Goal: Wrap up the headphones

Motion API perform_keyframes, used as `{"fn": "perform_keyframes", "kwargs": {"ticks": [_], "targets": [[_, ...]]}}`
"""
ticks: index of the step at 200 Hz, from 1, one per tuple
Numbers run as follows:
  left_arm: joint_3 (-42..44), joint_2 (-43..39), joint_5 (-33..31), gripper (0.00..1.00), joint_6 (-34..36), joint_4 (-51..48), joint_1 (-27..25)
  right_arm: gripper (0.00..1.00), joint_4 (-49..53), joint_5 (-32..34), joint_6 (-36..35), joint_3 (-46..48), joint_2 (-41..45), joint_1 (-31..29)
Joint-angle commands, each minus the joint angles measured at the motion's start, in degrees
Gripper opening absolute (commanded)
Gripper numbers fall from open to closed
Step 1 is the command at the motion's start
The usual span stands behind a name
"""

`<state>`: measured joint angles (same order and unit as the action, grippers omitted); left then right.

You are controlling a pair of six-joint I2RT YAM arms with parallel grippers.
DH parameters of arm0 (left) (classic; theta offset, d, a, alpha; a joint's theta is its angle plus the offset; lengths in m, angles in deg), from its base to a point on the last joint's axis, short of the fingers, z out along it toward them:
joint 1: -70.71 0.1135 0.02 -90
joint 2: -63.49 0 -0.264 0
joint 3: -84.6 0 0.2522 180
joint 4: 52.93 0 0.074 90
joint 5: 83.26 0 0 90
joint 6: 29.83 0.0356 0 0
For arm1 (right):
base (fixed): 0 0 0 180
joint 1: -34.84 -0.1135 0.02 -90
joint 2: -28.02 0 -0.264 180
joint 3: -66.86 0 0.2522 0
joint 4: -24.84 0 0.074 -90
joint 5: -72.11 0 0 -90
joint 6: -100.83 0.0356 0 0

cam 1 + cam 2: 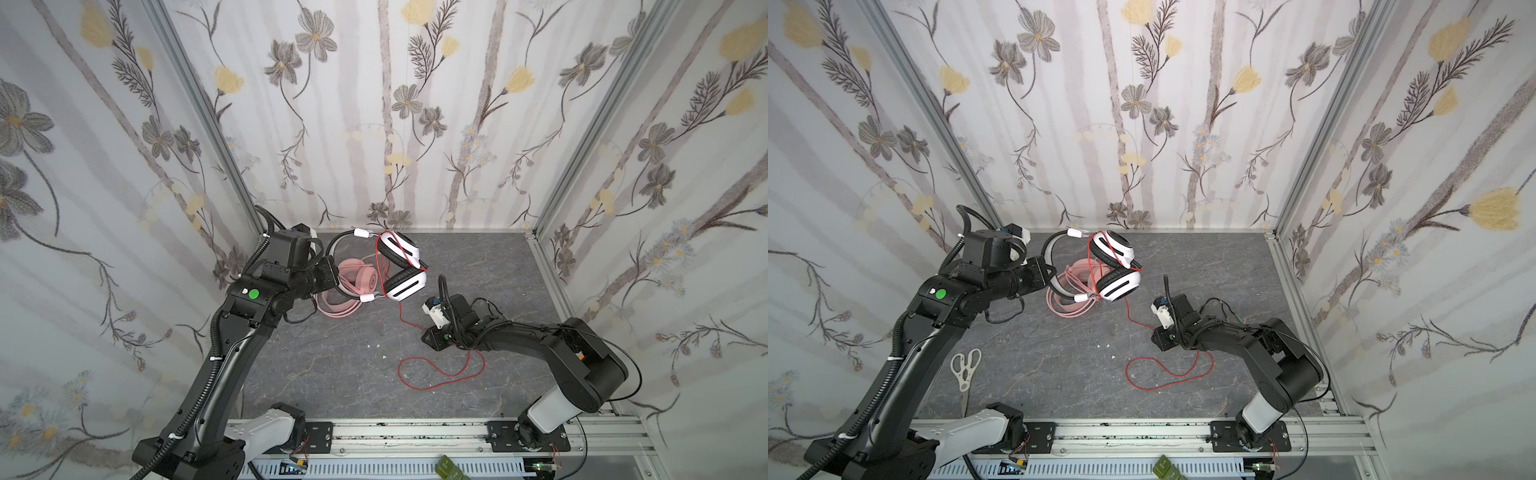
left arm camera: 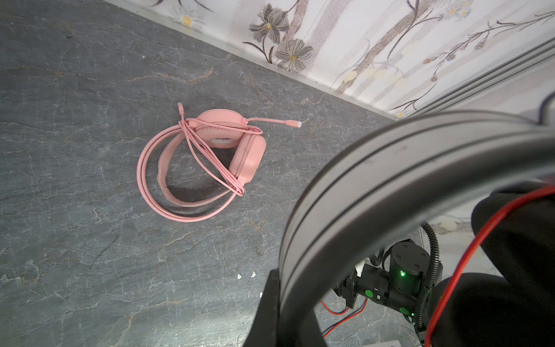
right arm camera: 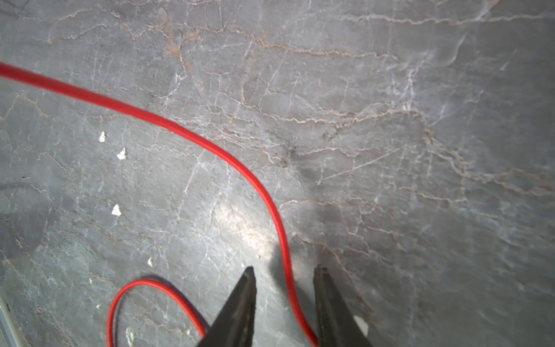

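Tabletop [image 1: 332, 374] of grey veined stone, pink headphones [image 2: 249, 159] on it, floral-papered walls [image 1: 395, 104]

floral walls [image 1: 374, 104], grey marbled floor [image 1: 332, 374].

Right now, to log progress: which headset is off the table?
The white-and-black headset, held aloft by its headband in the left gripper, red cable trailing down; the pink headset lies on the table.
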<state>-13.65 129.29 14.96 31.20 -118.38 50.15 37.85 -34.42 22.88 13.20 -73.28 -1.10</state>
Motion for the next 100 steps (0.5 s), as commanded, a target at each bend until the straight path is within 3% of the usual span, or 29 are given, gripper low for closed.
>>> {"fn": "perform_keyframes", "kwargs": {"ticks": [1,15,100], "targets": [[-0.14,-0.15,1.78,0.0,-1.91,3.3,0.41,0.23,3.39,0.43,1.29,0.94,0.66,-0.24],[-0.15,0.03,1.97,0.0,-2.39,3.6,0.92,0.0,3.24,0.04,1.06,1.17,1.44,-0.37],[-2.49,2.89,-3.29,0.0,-10.76,3.08,7.11,0.0,8.88,4.46,-4.09,-2.53,7.43,-9.27]]}}
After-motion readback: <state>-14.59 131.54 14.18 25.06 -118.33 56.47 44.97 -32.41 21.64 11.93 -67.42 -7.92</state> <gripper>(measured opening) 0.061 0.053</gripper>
